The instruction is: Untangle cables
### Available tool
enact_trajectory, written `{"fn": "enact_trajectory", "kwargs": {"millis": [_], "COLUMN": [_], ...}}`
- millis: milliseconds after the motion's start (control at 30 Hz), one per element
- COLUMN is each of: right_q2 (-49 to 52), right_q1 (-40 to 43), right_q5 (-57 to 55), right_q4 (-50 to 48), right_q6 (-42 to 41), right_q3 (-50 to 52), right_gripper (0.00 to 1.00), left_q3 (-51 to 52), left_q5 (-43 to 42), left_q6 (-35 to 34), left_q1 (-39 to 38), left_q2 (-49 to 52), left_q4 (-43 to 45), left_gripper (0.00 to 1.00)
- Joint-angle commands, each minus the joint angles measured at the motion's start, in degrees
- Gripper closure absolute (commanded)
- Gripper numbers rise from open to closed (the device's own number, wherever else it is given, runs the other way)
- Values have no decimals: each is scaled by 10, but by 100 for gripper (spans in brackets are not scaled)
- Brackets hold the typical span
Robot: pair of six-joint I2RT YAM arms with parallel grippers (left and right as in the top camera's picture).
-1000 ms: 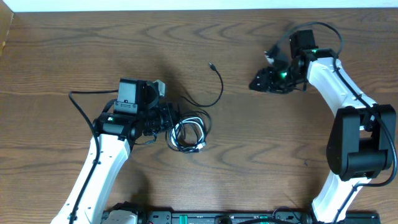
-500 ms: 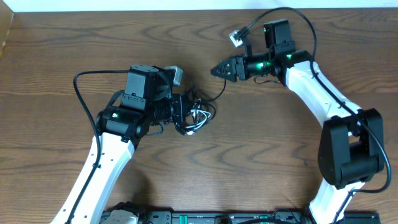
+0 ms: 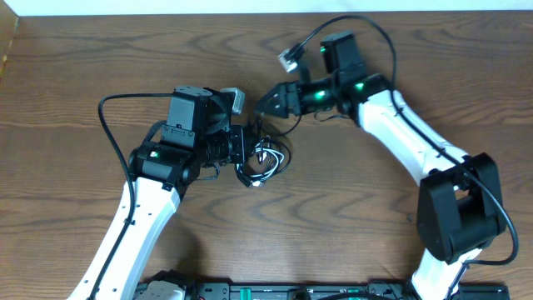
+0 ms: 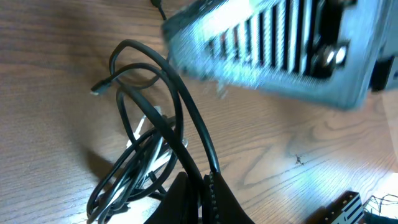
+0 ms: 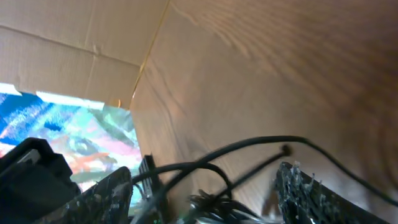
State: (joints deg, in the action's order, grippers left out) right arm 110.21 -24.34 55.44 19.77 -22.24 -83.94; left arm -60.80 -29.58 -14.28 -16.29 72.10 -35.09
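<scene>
The cables (image 3: 265, 158) are a small tangle of black cords and a white one held up above the wooden table. My left gripper (image 3: 241, 154) is at the tangle's left side. In the left wrist view its fingers (image 4: 200, 193) are shut on a black cable, and the loops (image 4: 155, 124) spread out above them. My right gripper (image 3: 268, 102) points left, just above the tangle. In the right wrist view its jaws (image 5: 205, 180) are wide open, with black cable loops (image 5: 236, 155) between and just ahead of the fingers. The right gripper body shows blurred in the left wrist view (image 4: 280, 43).
A cardboard wall (image 5: 81, 37) stands at the table's left end, also seen in the overhead view (image 3: 7, 42). A black equipment strip (image 3: 283, 292) runs along the front edge. The right arm's own thick wire (image 3: 350, 21) arcs over its wrist.
My right arm has swung left across the table to just above the tangle. My left gripper moved up and right with the tangle, and the long loose black cord has drawn in.
</scene>
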Motion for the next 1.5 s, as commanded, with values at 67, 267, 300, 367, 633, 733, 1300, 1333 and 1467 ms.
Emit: {"fn": "enact_trajectory", "kwargs": {"millis": [67, 267, 300, 367, 633, 733, 1300, 1333, 1467], "right_q2": [-12, -12, -12, -12, -12, -12, -12, -12, -12], "right_q1": [-29, -36, -34, -27, 13, 33, 94, 104, 143], "right_q5": [-52, -160, -174, -197, -274, -296, -288, -295, -296], "right_q4": [18, 84, 90, 101, 170, 195, 227, 234, 256], "right_q6": [-21, -46, -48, -47, -28, -2, 62, 60, 63], "right_q3": [-6, -6, -6, -6, -6, -6, -6, -6, -6], "right_gripper": [34, 73, 79, 94, 99, 99, 99, 99, 99], "left_q3": [-12, -12, -12, -12, -25, -41, -47, -47, -47], "left_q5": [4, 26, 34, 40, 42, 42, 42, 42, 38], "left_q6": [12, 12, 12, 12, 11, 9, -182, -182, -182], "left_q1": [-2, -2, -2, -1, -1, -1, -1, 0, 0], "left_q2": [-9, -9, -9, -9, -12, -17, -45, -48, -53], "left_q4": [4, 4, 4, 12, 118, 154, 450, 456, 450], "left_gripper": [93, 92, 92, 93, 93, 93, 93, 93, 93]}}
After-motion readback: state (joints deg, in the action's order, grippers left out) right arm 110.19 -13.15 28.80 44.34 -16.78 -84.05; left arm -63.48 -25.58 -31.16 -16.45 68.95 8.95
